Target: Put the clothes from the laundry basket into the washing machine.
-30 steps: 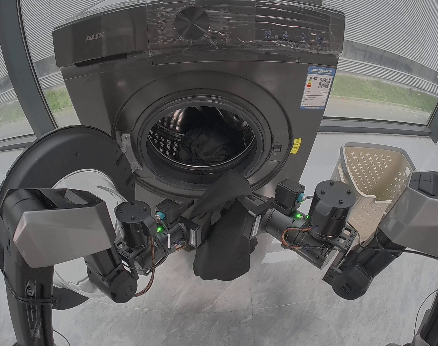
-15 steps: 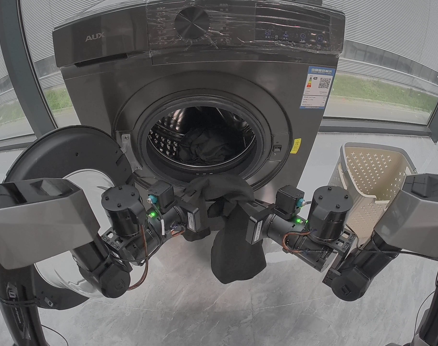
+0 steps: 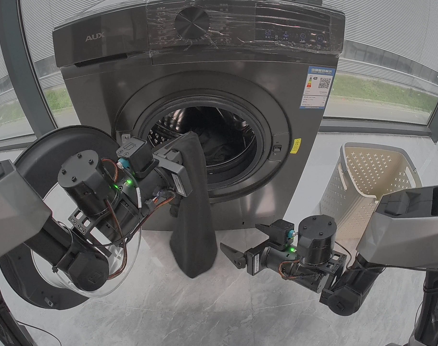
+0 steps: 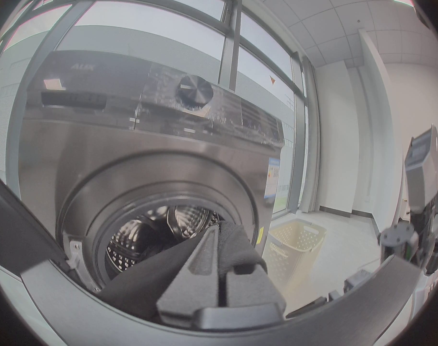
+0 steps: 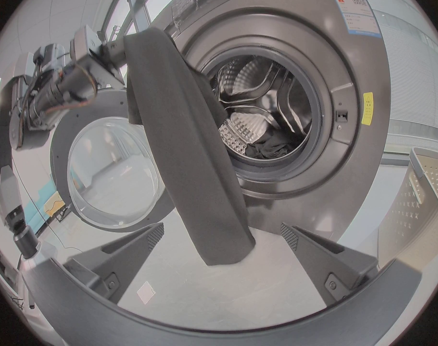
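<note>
Garment: long dark grey cloth garment (image 3: 194,207), hanging in front of the dark grey front-loading washing machine (image 3: 199,78), upper end at the left edge of its round opening.
Left claw (image 3: 179,155): clamped tight on the garment's upper end, just before the machine's opening.
Right claw (image 3: 241,239): spread wide, holding nothing, low in front of the machine, below its opening.
Drum: dark crumpled clothes (image 3: 223,142) lying inside the machine.
Door: round glass-centred door (image 3: 60,159), swung open at the machine's left.
Basket: cream perforated plastic laundry basket (image 3: 373,179), on the floor at the machine's right.
</note>
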